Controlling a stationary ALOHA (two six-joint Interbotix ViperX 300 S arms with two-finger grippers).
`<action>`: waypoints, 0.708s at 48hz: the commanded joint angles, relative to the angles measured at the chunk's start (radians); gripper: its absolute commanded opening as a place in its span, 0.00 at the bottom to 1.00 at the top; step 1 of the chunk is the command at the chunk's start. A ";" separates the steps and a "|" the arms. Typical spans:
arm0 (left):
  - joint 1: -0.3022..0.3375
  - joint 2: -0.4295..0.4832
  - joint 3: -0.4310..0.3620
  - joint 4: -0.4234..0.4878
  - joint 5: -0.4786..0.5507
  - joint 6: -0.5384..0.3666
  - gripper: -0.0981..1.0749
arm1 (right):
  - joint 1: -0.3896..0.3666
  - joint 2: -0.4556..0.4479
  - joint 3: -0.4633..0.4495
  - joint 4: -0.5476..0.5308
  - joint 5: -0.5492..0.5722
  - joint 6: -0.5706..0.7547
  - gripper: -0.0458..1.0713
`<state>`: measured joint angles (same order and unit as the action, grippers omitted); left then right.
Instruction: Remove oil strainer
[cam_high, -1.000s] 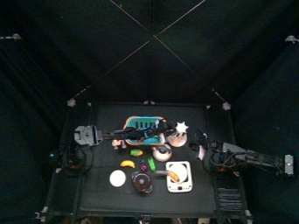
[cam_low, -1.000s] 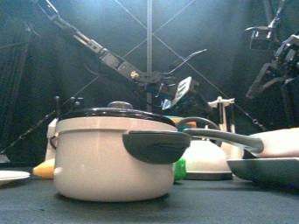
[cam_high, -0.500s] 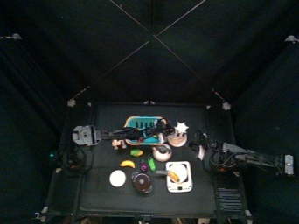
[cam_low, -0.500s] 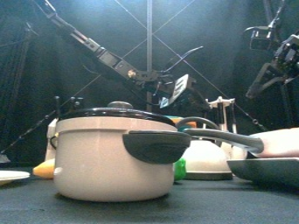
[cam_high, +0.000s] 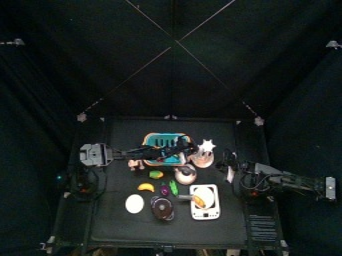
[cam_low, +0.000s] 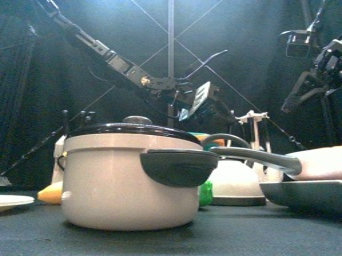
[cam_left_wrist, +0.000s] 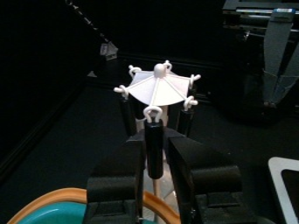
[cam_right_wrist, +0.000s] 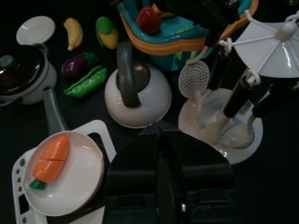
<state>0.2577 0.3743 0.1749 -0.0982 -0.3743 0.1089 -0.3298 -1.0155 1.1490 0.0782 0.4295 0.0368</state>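
We reach to the rack on the table (cam_high: 114, 225)

Our left arm reaches from its side across to the white hooked rack (cam_left_wrist: 160, 87), wrist near level. The left fingers (cam_left_wrist: 152, 131) are open around the oil strainer's dark handle; its round, holed head is beside the rack's stand, next to the kettle (cam_right_wrist: 138, 92). Our right arm (cam_high: 274, 180) rests folded at the table's right edge.

In the front view the big cream pot (cam_low: 127, 178) hides most of the worktop's things, and the frying pan (cam_low: 310, 190) is cut off at the edge.
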 joint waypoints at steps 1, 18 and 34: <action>0.000 -0.044 -0.006 0.000 -0.018 0.000 0.56 | -0.003 0.008 -0.009 0.000 -0.011 0.000 0.07; 0.000 -0.071 -0.006 0.006 -0.057 0.003 0.56 | -0.003 0.008 -0.011 0.002 -0.011 0.000 0.07; -0.002 -0.101 0.025 0.006 -0.057 0.003 0.56 | -0.003 0.006 -0.009 0.000 -0.009 0.000 0.07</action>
<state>0.2562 0.3283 0.2010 -0.0951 -0.4203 0.1104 -0.3298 -1.0155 1.1520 0.0767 0.4280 0.0353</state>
